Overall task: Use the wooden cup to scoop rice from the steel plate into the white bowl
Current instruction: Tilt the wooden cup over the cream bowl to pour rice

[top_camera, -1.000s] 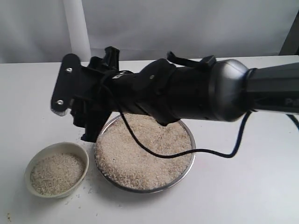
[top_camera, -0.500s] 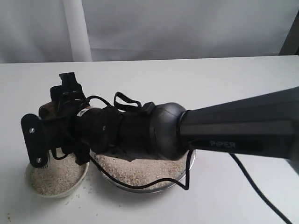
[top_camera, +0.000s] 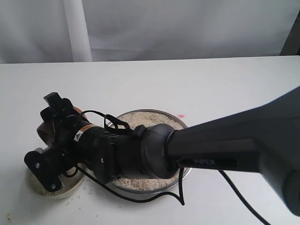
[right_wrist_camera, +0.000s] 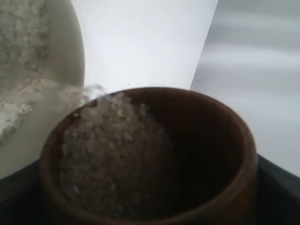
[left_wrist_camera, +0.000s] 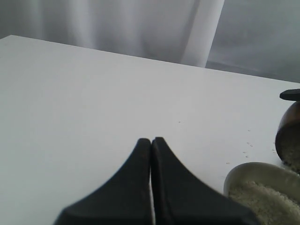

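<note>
At the far left, over the white table [left_wrist_camera: 70, 93], the left gripper [left_wrist_camera: 151, 140] has its two dark fingers pressed flat together. Just past it stands the white bowl [left_wrist_camera: 248, 169], holding a layer of rice [left_wrist_camera: 267, 201] with a few stray grains on the table around it. The wooden cup [top_camera: 42, 129] hangs above the bowl's rim, clear of the table and tipped toward the bowl. The right wrist view shows the cup heaped with grains banked against its lower lip, some right at the edge next to the bowl's wall. The right gripper [top_camera: 58, 117] pinches the cup between its black fingers, its arm stretching across from the right. Just beside the bowl and partly under that arm sits the steel plate [top_camera: 149, 111], with more rice spread across it
</note>
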